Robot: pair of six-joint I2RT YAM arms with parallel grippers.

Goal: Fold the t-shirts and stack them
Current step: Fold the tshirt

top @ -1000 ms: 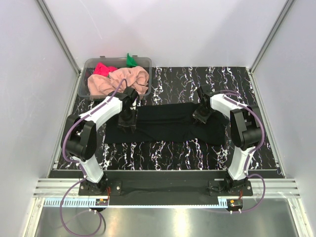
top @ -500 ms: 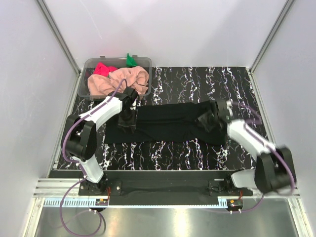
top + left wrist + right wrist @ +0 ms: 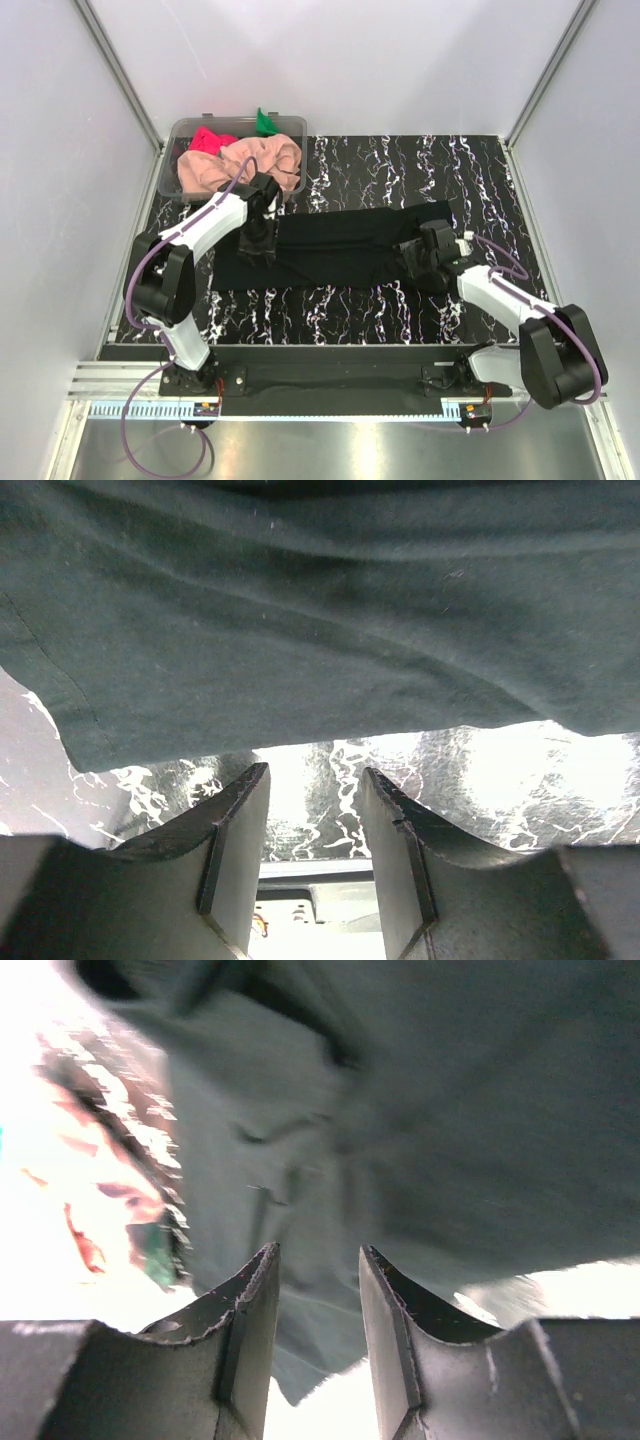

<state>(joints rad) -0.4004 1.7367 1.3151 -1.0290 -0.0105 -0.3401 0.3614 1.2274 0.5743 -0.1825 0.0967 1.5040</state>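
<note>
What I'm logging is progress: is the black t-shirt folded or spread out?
Folded lengthwise, apparently: the black t-shirt lies as a narrow band, sleeves hidden.

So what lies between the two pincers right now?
The black t-shirt, spread on the table from left pincer to right pincer, seen in the top view.

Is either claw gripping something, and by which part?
Nothing is held. The left end effector and right end effector both stand open at the black t-shirt, no cloth between their fingers.

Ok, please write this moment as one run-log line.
black t-shirt: laid out across table | left gripper: open, over its left part | right gripper: open, over its right part | tub: peach-pink t-shirt, pink-red t-shirt, green t-shirt
</note>
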